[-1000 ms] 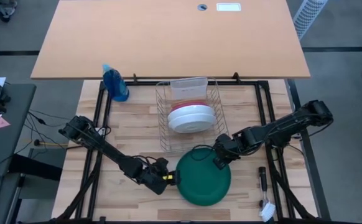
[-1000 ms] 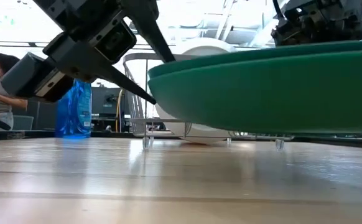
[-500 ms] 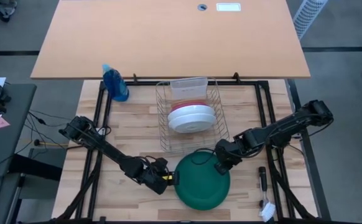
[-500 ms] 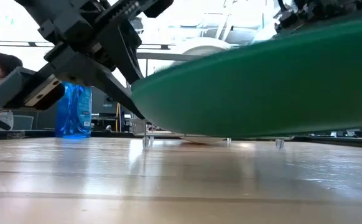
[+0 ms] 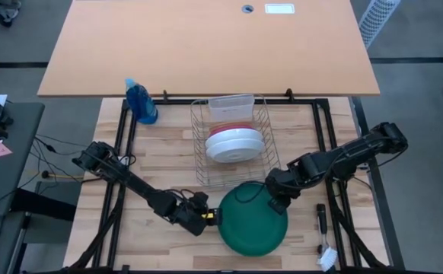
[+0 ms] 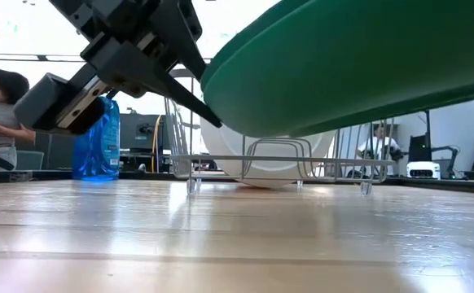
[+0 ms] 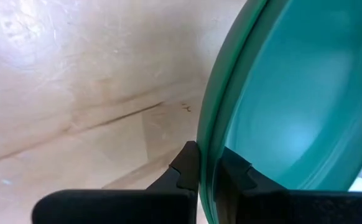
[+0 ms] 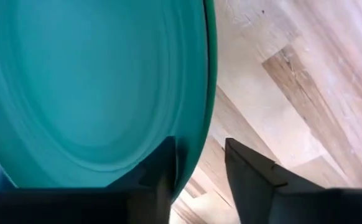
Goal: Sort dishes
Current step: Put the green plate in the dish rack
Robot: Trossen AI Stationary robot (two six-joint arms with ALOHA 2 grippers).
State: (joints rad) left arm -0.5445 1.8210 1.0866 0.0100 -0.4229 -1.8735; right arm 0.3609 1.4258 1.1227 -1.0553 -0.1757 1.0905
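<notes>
Holding dark green plate [image 5: 253, 224] above desk [image 5: 160, 164]: left gripper [image 5: 208, 221] clamped on rim, right gripper [image 5: 276, 199] straddles rim, fingers parted. Keep tilt steady toward rack [image 5: 233, 144].

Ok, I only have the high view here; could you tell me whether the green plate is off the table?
Observer: Yes, the low view shows the green plate in the air, tilted, with the dish rack visible beneath it.
Operator: Is the left gripper gripping it?
Observer: The left gripper pinches the rim, a finger on each face.
Operator: And the right?
Observer: The right gripper straddles the rim, one finger standing clear of it.
</notes>
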